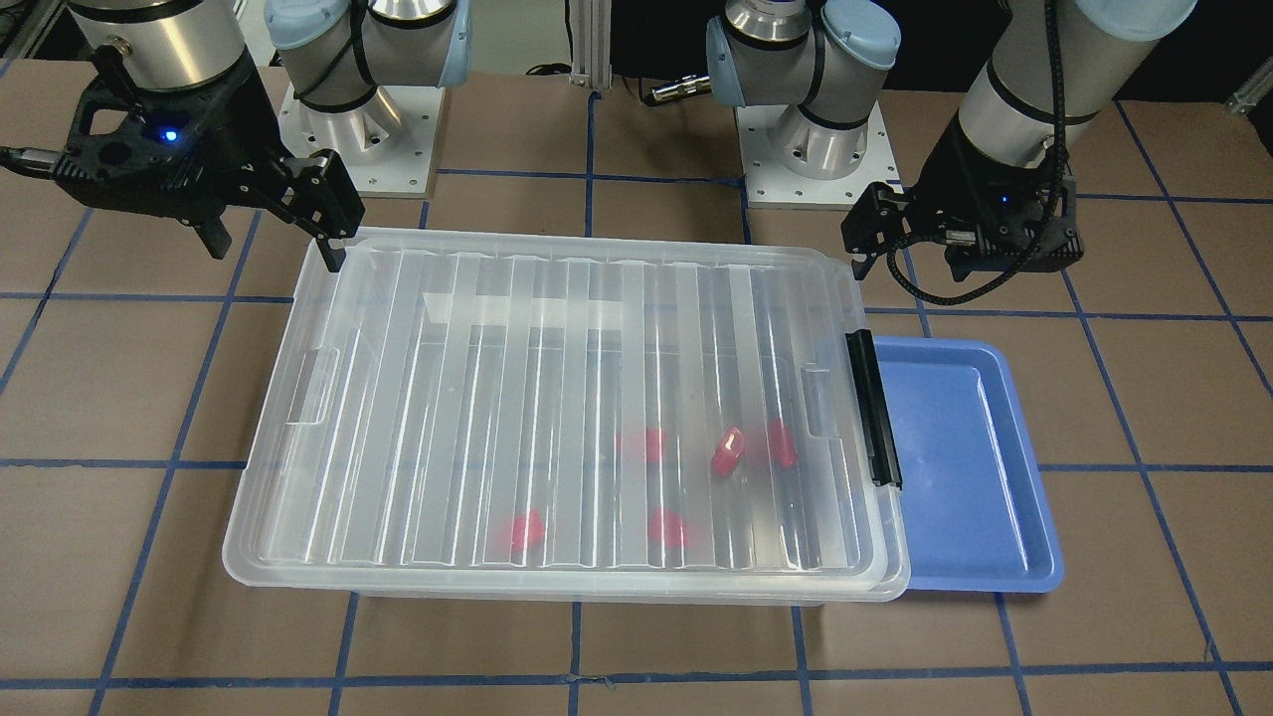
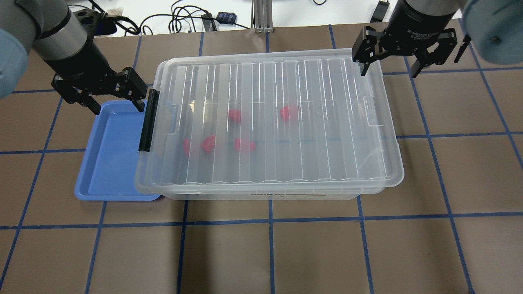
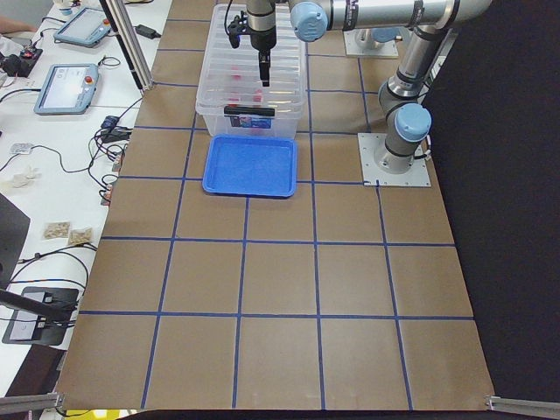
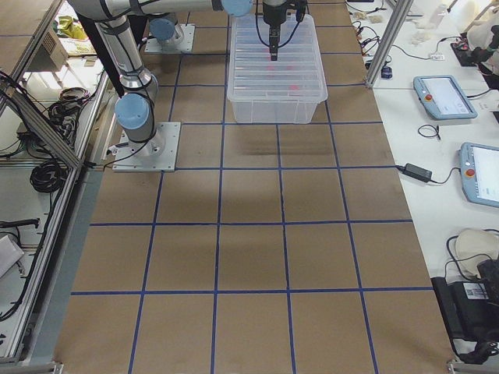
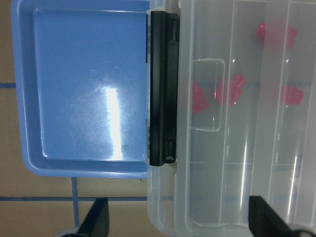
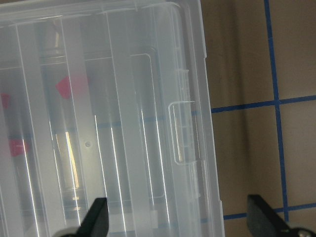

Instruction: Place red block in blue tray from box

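Under the shut ribbed lid of the box [image 2: 327, 122], the red block [image 2: 208, 143] lies among four alike. Just beside the latch end sits the blue tray [image 2: 110, 163]. The left gripper [image 2: 117, 106] hangs over the tray's far corner and the right gripper [image 2: 389, 72] over the lid's far corner, both spread and holding nothing. The brown surface [image 2: 286, 253] carries a blue tape grid, and pendants [image 3: 66, 87] rest on a white bench.

The front-facing view sits across the table, faces the robot and looks steeply down, near the large transparent plastic bin with ribbed lid [image 1: 557, 398] and the shallow light-blue plastic tray [image 1: 980, 477]. The overhead view looks forward and down from behind the robot on the same pair. Both side views look along the brown gridded table [image 3: 280, 280] from its left and right ends, far off. Both wrist views look straight down, close: the left shares the black latch bar [image 5: 163, 89] and tray with the overhead view; the right covers the bin's right end.
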Tool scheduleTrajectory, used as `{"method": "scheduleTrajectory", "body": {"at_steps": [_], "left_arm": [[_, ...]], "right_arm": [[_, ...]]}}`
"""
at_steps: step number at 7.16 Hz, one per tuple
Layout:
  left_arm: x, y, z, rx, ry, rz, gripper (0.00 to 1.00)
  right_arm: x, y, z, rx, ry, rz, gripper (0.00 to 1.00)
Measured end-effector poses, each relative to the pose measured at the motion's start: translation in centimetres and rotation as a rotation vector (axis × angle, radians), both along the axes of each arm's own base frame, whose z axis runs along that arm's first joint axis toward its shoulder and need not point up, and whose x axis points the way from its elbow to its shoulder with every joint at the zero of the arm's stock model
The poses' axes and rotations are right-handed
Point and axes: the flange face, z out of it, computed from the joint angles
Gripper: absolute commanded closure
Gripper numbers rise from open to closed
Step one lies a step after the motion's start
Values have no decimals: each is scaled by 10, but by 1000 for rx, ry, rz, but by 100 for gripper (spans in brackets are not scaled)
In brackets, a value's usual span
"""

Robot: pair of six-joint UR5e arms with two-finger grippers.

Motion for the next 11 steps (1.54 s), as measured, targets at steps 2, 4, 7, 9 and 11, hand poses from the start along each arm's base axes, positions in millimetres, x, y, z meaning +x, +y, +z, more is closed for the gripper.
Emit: {"method": "scheduleTrajectory", "body": {"at_steps": [2, 4, 7, 9, 11], "left_arm": [[0, 0, 0, 0, 0, 0, 0], [0, 0, 0, 0, 0, -1, 0], [0, -1, 0, -6, 0, 0, 0], [0, -1, 1, -11, -1, -8, 0], [1, -3, -1, -8, -3, -9, 0]], "right_arm": [[0, 0, -1, 1, 0, 0, 0], [0, 0, -1, 1, 0, 1, 0], [-2, -1, -11, 25, 2, 4, 0], [-13, -5, -49, 82, 7, 55, 0], [-47, -16, -101, 113, 7, 76, 0]]}}
